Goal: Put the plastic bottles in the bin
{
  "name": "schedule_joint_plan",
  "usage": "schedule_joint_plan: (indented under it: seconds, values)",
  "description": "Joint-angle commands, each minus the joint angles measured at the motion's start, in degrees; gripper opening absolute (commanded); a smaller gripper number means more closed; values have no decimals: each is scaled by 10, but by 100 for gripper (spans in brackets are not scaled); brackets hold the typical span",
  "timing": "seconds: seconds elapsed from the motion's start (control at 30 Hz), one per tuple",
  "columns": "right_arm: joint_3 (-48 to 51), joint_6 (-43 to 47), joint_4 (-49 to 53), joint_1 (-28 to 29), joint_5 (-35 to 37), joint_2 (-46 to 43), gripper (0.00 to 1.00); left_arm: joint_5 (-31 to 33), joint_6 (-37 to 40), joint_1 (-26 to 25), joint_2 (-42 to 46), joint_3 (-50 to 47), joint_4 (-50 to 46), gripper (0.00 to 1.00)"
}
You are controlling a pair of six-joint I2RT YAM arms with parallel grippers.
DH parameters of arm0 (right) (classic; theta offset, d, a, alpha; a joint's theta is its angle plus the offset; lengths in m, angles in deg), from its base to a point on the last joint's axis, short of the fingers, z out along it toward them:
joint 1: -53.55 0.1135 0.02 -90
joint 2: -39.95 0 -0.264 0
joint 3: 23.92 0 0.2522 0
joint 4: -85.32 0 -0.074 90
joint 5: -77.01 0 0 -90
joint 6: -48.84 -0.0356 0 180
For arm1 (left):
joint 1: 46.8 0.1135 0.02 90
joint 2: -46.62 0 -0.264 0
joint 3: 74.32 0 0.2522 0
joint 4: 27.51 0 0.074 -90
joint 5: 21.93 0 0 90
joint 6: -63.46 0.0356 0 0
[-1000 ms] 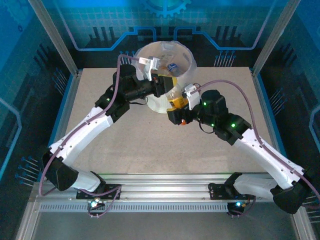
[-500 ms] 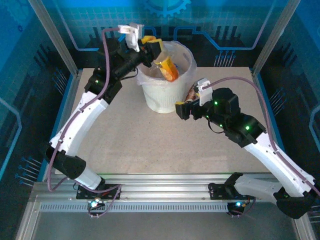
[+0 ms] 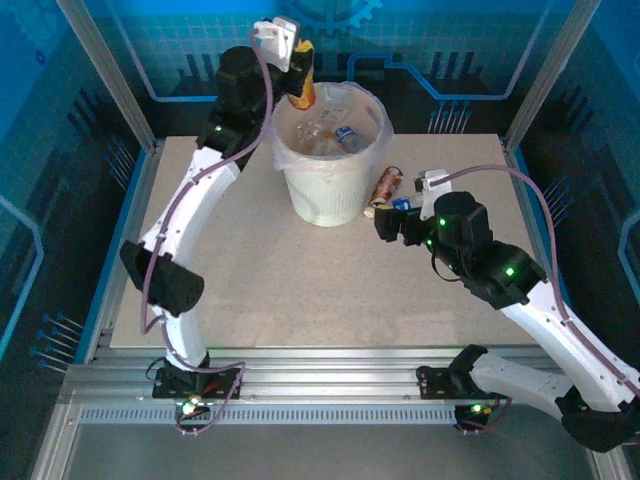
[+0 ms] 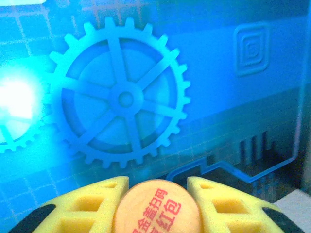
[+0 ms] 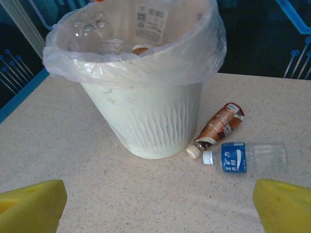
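The bin is a white bucket with a bag liner at the back of the table, with several clear plastic bottles inside it. My left gripper is raised above the bin's back-left rim, shut on an orange-labelled bottle. In the left wrist view its orange cap sits between the yellow fingers. A brown-labelled bottle and a blue-labelled bottle lie on the table against the bin's right side. My right gripper hovers open just in front of them, nothing between its fingertips.
The table is speckled beige board with metal frame posts at the back corners and blue panel walls behind. The right arm's forearm stretches across the right half of the table.
The left arm has lifted the orange bottle from over the bin's opening to high above its back-left rim. The right gripper has drawn back to the right, away from the bin.
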Motion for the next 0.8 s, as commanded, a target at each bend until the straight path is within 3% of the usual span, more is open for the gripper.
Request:
schedule_joint_plan:
  seconds: [0.0, 0.4, 0.67, 0.77]
  values:
    - [12, -29, 16, 2, 32, -22, 100, 47, 79, 2, -25, 52, -9, 0]
    - [25, -64, 45, -15, 61, -41, 100, -12, 61, -1, -49, 39, -100, 1]
    - [35, -71, 47, -30, 53, -43, 100, -29, 120, -29, -62, 19, -133, 18]
    - [36, -71, 47, -33, 49, -43, 100, -43, 128, -34, -65, 16, -144, 31]
